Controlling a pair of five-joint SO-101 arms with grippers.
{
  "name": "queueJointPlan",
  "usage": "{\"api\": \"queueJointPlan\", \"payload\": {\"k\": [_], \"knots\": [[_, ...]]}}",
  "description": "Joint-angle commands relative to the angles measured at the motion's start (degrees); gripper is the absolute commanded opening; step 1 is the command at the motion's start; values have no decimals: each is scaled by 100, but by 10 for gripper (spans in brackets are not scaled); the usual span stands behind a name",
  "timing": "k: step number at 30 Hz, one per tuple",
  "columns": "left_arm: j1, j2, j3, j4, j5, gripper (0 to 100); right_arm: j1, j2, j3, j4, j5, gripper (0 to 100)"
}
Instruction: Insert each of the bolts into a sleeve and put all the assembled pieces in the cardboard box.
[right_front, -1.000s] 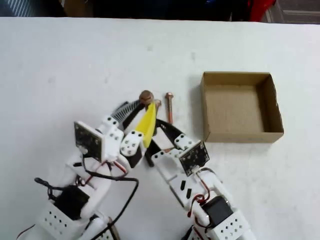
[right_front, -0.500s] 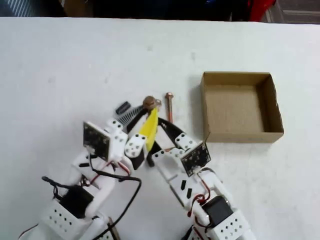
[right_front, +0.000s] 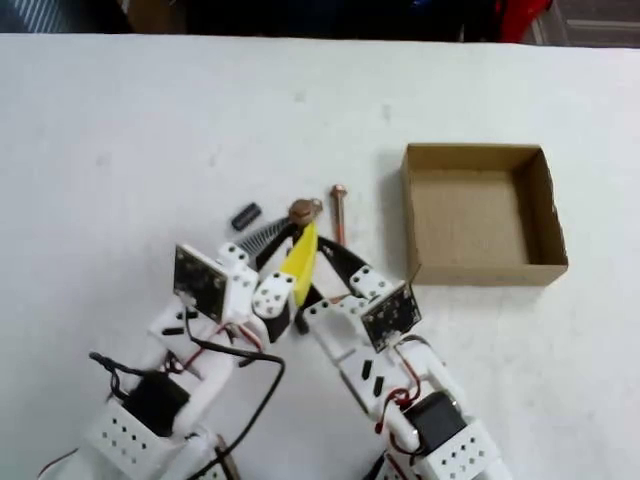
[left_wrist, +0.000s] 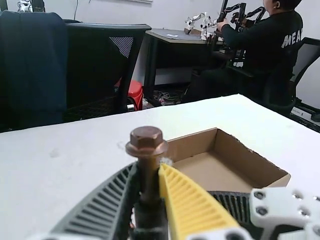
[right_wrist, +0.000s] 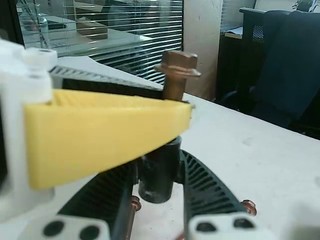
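Left gripper (left_wrist: 148, 176) clamps the bolt (left_wrist: 145, 142) (head up); right gripper (right_wrist: 159, 161) grips the sleeve (right_wrist: 157, 182) beneath it, near the box (right_front: 411, 215).

The left arm (right_front: 150, 400) and right arm (right_front: 430, 420) converge, wrists tilted toward each other. The left gripper (left_wrist: 148, 172) pinches a bolt (left_wrist: 146, 142) between its grey and yellow fingers (left_wrist: 185, 200), head above the tips. Just beneath those fingers, the right gripper (right_wrist: 159, 167) clasps a sleeve (right_wrist: 157, 186) between black fingers (right_wrist: 205, 185).
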Motion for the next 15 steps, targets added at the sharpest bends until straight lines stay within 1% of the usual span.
{"api": "queueJointPlan", "payload": {"k": [1, 5, 7, 13, 15], "knots": [[13, -84, 26, -105, 18, 20, 198, -92, 18, -48, -26, 17], [13, -84, 149, -123, 18, 21, 189, -92, 18, -48, -26, 17], [13, -84, 176, -123, 18, 41, 189, -92, 18, -48, -26, 17], [4, -84, 202, -88, 53, 242, 207, -92, 18, -48, -26, 17], [4, -84, 202, -88, 53, 279, 207, -92, 18, -40, -26, 17]]}}
